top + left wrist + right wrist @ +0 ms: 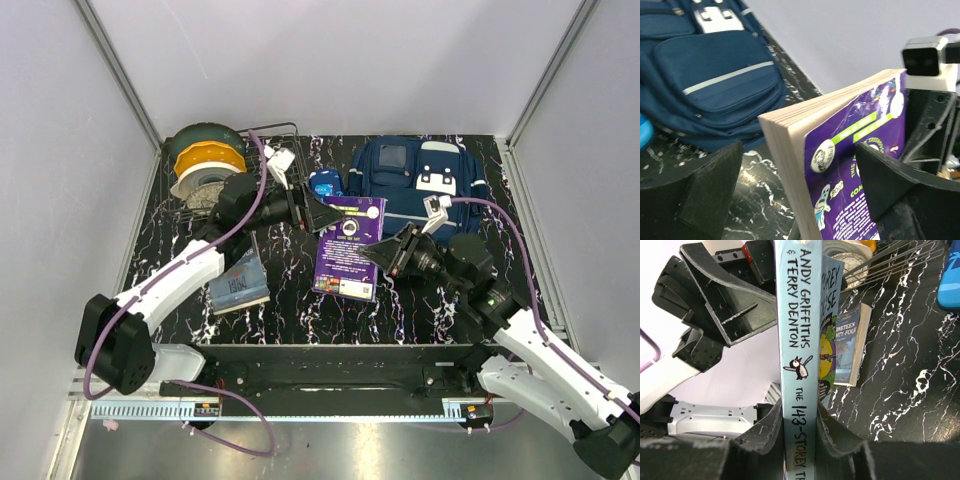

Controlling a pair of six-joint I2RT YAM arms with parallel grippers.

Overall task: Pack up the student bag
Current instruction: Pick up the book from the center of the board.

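Observation:
The student bag (420, 180), a navy backpack with white stripes and patches, lies flat at the back right; it also shows in the left wrist view (705, 75). A purple paperback with a light blue spine (348, 248) is held above the table in front of it. My right gripper (385, 255) is shut on the book's spine (799, 340), with a finger (767, 430) on each side of it. My left gripper (318, 213) is open around the book's opposite corner (840, 165). One finger (880, 175) is close to the cover and the other (705, 185) stands well clear.
A second paperback (238, 283) lies on the table at the left, also in the right wrist view (850, 347). A wire dish rack with bowls and plates stands at the back left. A small glossy blue pencil case (325, 183) lies beside the bag.

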